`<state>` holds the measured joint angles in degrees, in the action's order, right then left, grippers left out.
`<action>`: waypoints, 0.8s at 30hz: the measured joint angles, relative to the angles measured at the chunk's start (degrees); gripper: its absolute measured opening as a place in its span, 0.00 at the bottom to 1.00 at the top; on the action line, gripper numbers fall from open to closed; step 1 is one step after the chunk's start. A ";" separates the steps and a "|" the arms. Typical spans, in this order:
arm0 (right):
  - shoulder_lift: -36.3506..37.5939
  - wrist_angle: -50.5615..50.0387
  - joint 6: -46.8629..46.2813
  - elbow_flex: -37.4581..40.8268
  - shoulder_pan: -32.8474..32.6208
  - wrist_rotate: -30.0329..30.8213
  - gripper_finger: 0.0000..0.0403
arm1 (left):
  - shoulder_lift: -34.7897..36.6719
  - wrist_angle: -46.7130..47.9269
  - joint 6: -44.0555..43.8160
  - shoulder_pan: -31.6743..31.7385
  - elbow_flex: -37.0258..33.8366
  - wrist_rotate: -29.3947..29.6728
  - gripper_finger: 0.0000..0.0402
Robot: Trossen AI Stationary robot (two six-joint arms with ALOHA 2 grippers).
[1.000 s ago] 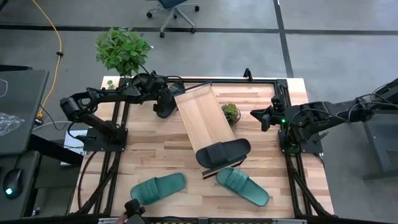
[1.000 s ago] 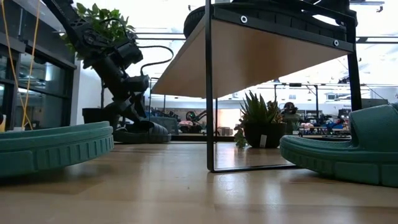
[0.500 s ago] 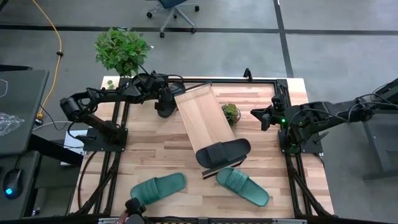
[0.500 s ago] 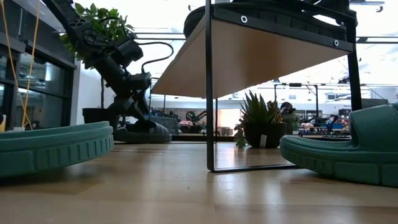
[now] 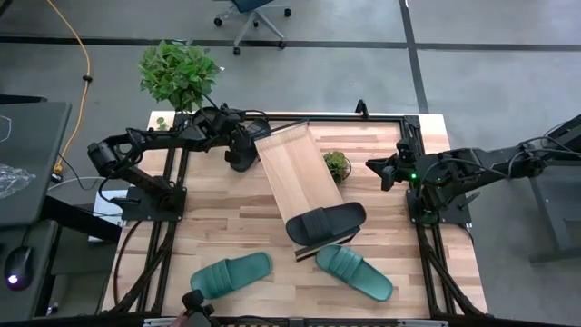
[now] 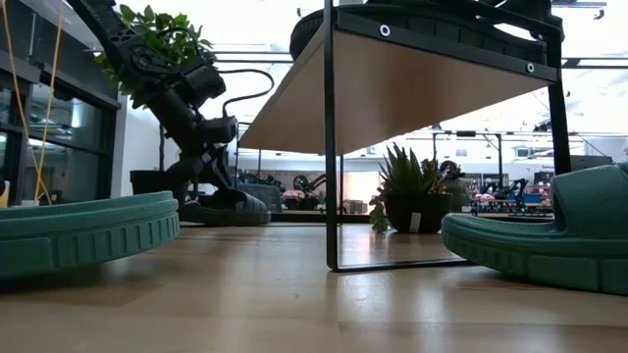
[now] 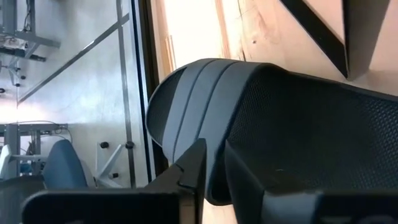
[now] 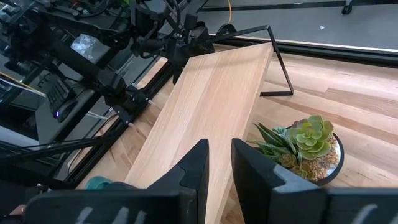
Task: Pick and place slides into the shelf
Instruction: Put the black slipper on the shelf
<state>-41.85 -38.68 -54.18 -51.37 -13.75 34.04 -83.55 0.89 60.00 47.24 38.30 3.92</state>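
A black slide (image 5: 241, 156) lies on the table at the far left, beside the far end of the slanting light-wood shelf (image 5: 300, 173). My left gripper (image 5: 238, 153) is down on this slide and shut on it; the low view shows the gripper (image 6: 211, 172) above the slide (image 6: 231, 208). A second black slide (image 5: 327, 222) rests on the shelf's near end. Two teal slides (image 5: 231, 272) (image 5: 354, 270) lie soles down near the table's front. My right gripper (image 5: 374, 167) hangs part open over the table's right side with nothing between its fingers (image 8: 196, 165). My left gripper pinches the black slide's ribbed strap (image 7: 211, 134) between its two fingers (image 7: 191, 169). The fingers slant down onto it from the table's left side. The slide stays flat on the table beside the shelf's far end.
A small potted succulent (image 5: 337, 164) stands right of the shelf. A large leafy plant (image 5: 179, 73) stands beyond the far left corner. The shelf's dark metal end frame (image 6: 329, 147) rises at its near end. Black rails (image 5: 172, 209) run along the table's sides.
My left gripper has shut on the black slide without shifting its place. The slide lies where it did, and my right arm has kept still.
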 joint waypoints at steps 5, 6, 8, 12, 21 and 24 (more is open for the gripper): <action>0.00 0.11 0.00 0.00 0.00 -0.01 0.15 | 0.00 0.63 -0.28 0.00 0.00 -0.04 0.05; 0.00 0.22 0.00 0.00 0.00 -0.04 0.15 | 0.02 0.68 -0.28 0.00 0.00 -0.04 0.03; 0.00 0.33 0.00 0.00 0.00 -0.07 0.15 | 0.02 0.69 -0.47 0.00 0.00 -0.03 0.01; 0.00 0.33 0.01 0.00 0.01 -0.11 0.15 | 0.02 0.69 -1.32 0.00 0.00 -0.02 0.01; 0.00 0.35 0.01 0.00 -0.01 -0.46 0.15 | 0.04 3.29 -1.79 0.00 0.00 0.87 0.00; 0.01 0.35 0.04 0.00 0.00 -0.46 0.15 | 0.04 5.46 -2.38 0.00 -0.02 1.31 0.00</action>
<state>-41.84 -38.33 -54.14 -51.37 -13.74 33.58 -83.50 6.35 57.62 47.24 38.29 5.23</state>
